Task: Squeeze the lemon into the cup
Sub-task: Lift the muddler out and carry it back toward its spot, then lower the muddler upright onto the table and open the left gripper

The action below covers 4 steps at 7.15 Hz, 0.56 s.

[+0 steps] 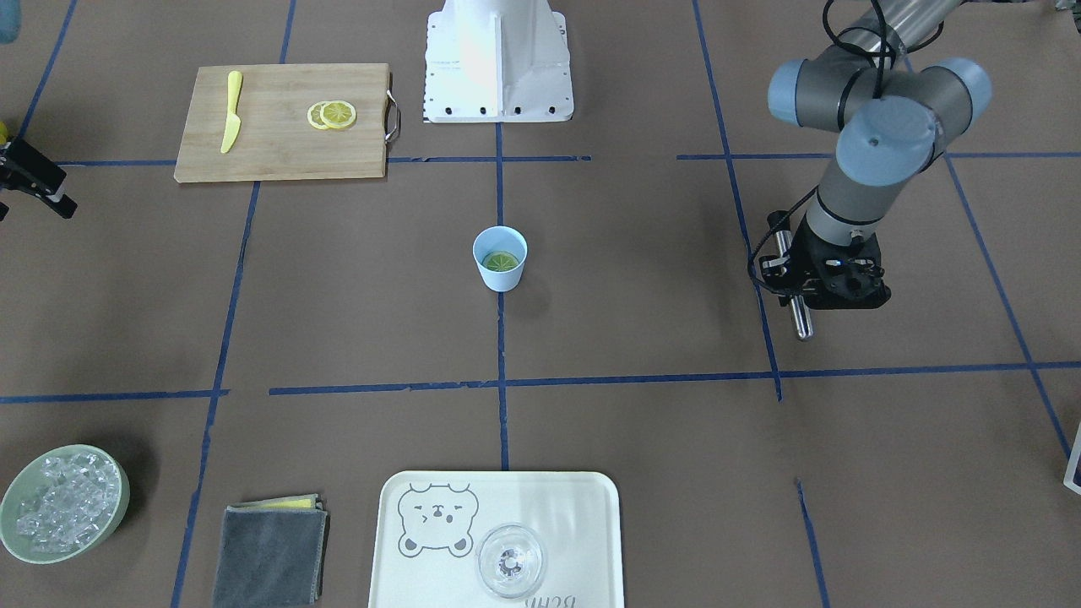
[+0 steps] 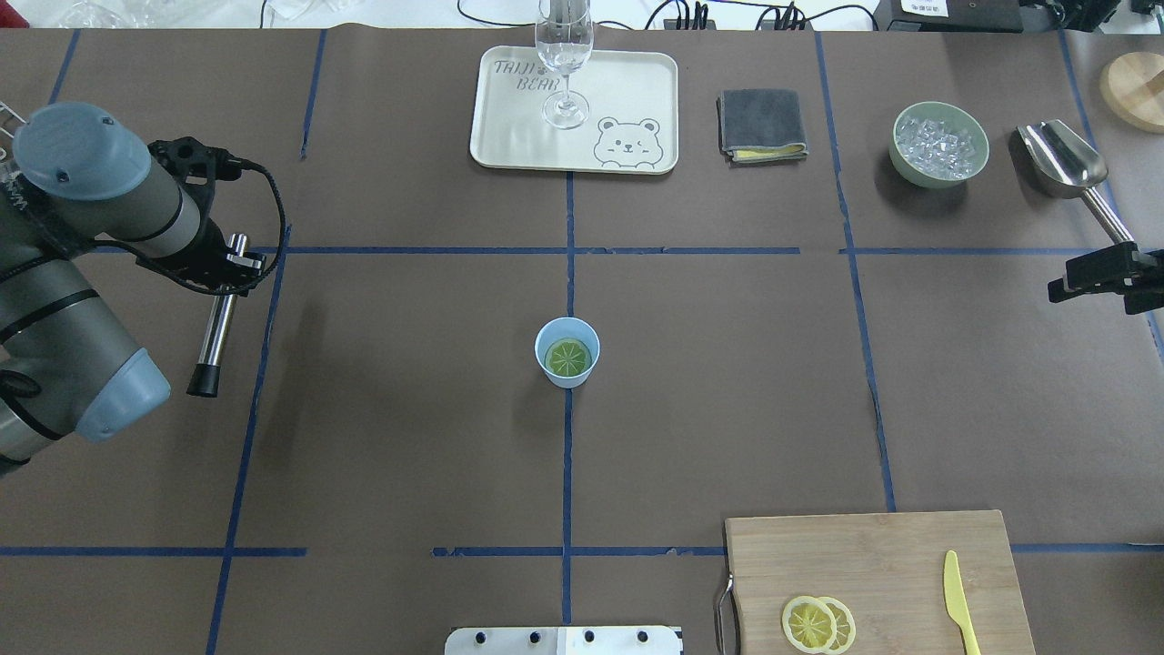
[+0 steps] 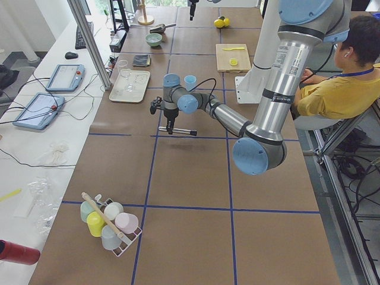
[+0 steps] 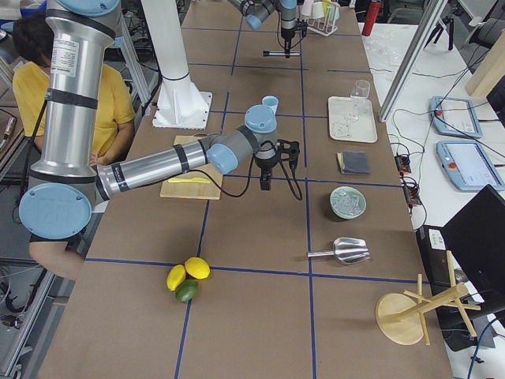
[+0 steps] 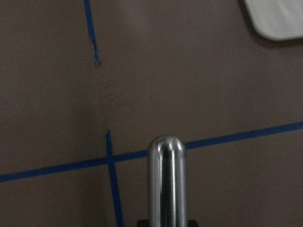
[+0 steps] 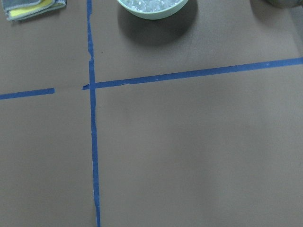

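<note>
The light-blue cup stands at the table's centre, also in the front view. A round segmented slice lies flat inside it and looks greenish. Two lemon slices overlap on the wooden cutting board. My left gripper is shut on a metal rod, far to the cup's left and above the table. My right gripper is open and empty at the table's right edge, far from the cup.
A yellow knife lies on the board. At the far side stand a bear tray with a clear glass, a grey cloth, a green bowl of ice and a metal scoop.
</note>
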{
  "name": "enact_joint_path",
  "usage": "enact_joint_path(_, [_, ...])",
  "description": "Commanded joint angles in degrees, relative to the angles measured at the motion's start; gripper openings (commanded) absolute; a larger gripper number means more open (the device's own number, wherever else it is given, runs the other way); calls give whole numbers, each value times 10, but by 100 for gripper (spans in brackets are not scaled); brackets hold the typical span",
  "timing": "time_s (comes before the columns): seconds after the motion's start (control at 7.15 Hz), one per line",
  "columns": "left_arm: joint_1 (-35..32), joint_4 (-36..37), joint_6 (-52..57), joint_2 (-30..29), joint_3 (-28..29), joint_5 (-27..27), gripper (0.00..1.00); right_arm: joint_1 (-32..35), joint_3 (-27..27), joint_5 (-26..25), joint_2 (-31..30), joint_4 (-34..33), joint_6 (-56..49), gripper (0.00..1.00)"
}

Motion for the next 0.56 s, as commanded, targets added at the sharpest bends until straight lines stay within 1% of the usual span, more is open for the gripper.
enact_joint_path(0.0, [-45,7,102,29,26,-22,0,0,1,0,-1,3,0,100])
enact_joint_path(0.14, [-55,7,104,34,32,-47,0,0,0,0,-1,3,0,100])
enact_joint_path(0.42, [-55,1,87,39,52,-56,0,0,-1,0,-1,3,0,100])
